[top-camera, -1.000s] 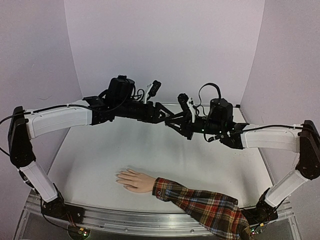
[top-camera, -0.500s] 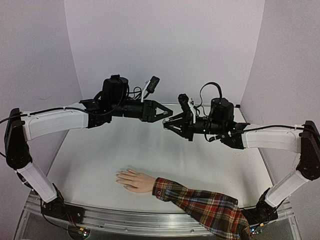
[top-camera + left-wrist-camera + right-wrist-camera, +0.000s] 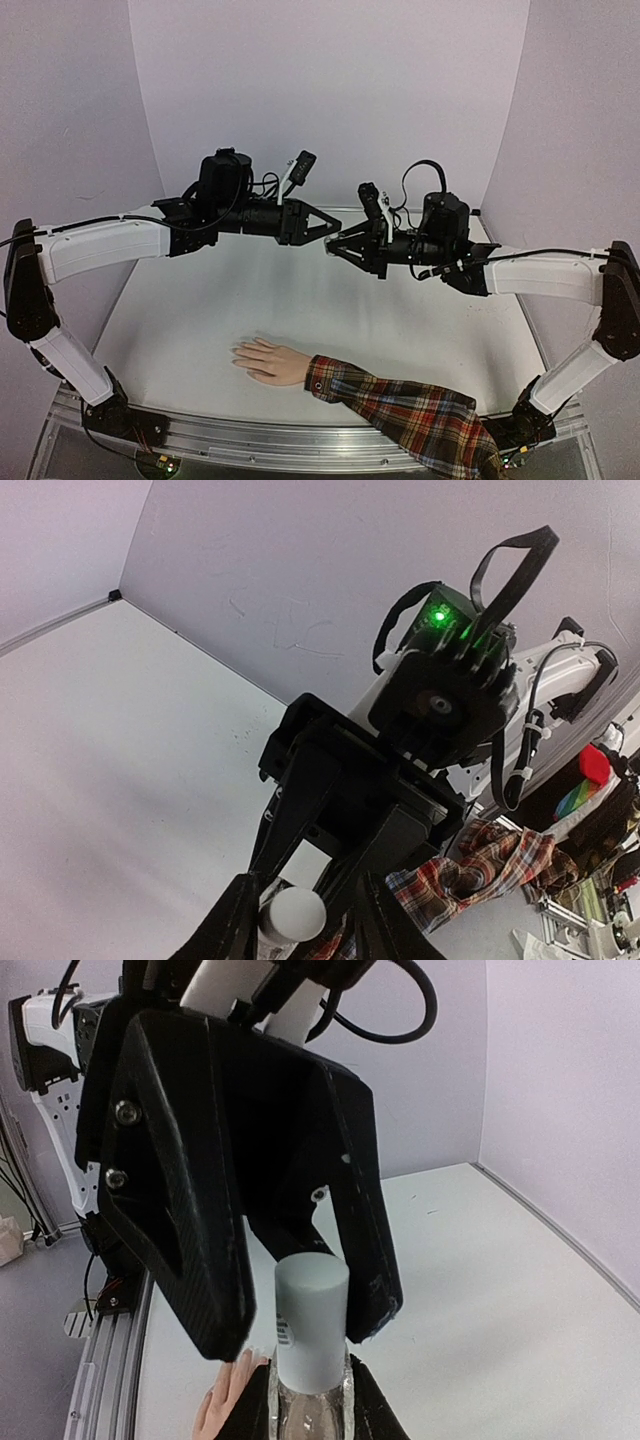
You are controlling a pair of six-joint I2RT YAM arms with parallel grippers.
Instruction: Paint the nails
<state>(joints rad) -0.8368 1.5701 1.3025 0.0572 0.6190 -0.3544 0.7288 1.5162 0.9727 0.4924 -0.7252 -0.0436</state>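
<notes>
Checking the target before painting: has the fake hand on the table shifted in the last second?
No. The hand lies where it did against the front rail.

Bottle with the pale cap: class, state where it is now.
In the right wrist view the bottle sits bottom centre, held by the right gripper, its cap between the jaws of the left gripper.

Tiny nails (image 3: 238, 352) at the fingertips of a pale, skin-coloured hand (image 3: 268, 361), too small to tell any paint. Palm-down on the white table (image 3: 200, 300) near its front edge, fingers spread leftward, red plaid sleeve (image 3: 410, 415) behind the wrist.
</notes>
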